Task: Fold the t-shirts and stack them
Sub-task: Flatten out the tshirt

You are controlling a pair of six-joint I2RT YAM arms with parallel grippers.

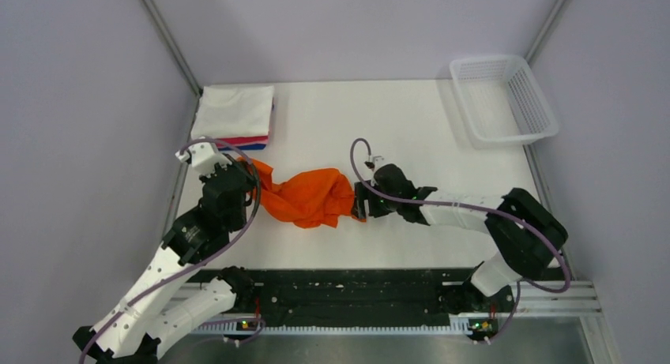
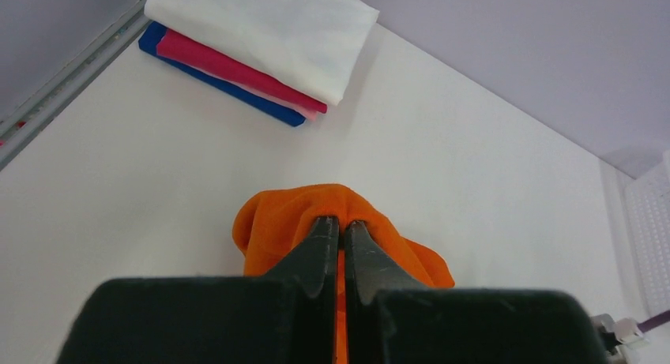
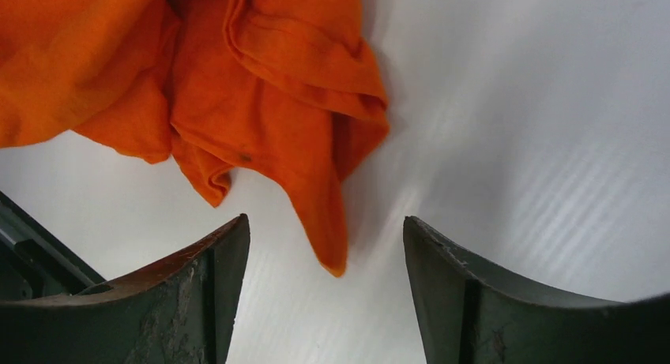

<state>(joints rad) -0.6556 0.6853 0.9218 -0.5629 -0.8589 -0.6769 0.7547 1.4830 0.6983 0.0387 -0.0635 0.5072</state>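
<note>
A crumpled bright orange t-shirt [image 1: 310, 197] lies in the middle of the table. My left gripper [image 1: 246, 173] is shut on its left end; in the left wrist view the fingertips pinch a fold of the orange cloth [image 2: 278, 222]. My right gripper [image 1: 357, 201] is open at the shirt's right end; in the right wrist view a pointed tip of the orange cloth [image 3: 330, 245] hangs between the two spread fingers, touching neither. A stack of folded t-shirts, white [image 1: 235, 110] on top, pink-red and blue beneath [image 2: 229, 76], sits at the far left corner.
A white plastic mesh basket [image 1: 502, 99] stands at the far right corner. The black rail [image 1: 348, 289] with the arm bases runs along the near edge. Grey walls close in the table on both sides.
</note>
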